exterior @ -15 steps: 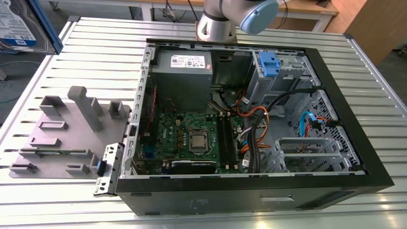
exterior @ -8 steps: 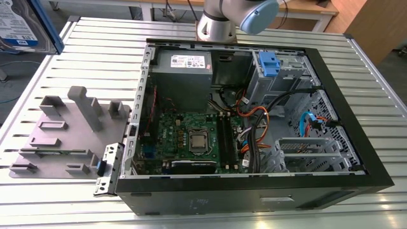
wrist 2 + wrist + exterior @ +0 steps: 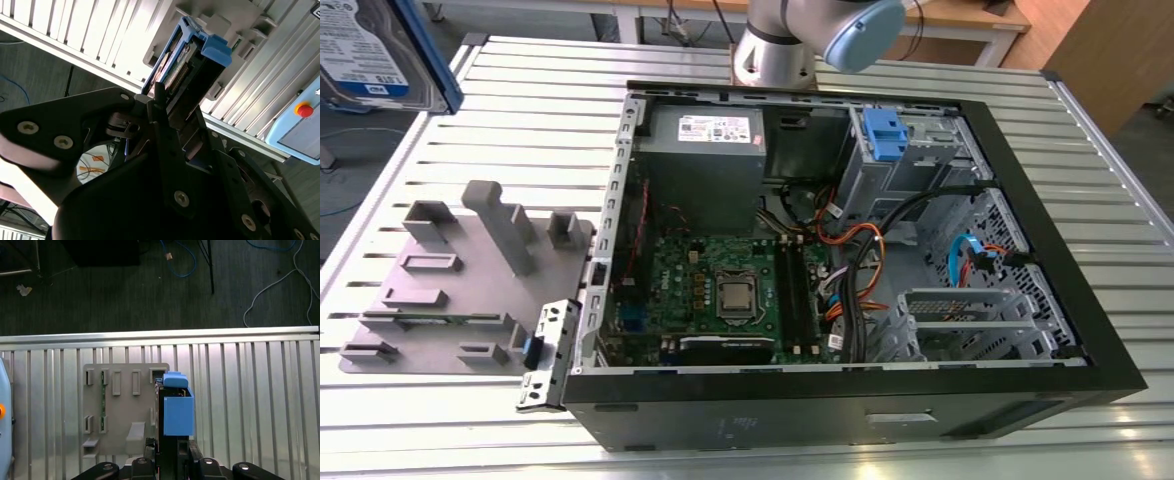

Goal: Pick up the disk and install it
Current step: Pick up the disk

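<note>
Tabletop [image 3: 520, 110]: ribbed aluminium slats, pale silver. Light is bright and even, with soft glare along the ridges. In the first wrist view the floor [image 3: 125, 295] past the slat edge is dark grey and matte. A blue cable [image 3: 180, 276] lies looped on it, with a white cable [image 3: 272, 287] curling nearby. A thin black leg [image 3: 210, 265] stands between them. Exterior view, far side: a light wooden desk [image 3: 958, 12] on a white frame. A wooden cabinet [image 3: 1107, 50] is at the exterior view's right.

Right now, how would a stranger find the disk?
Start at the open black computer case on the slatted metal table. Toward the exterior view's upper left corner, a flat silver metal disk with a blue-and-white label is held in the air. Its blue plastic side rail distinguishes it from the grey plastic holder block.
</note>
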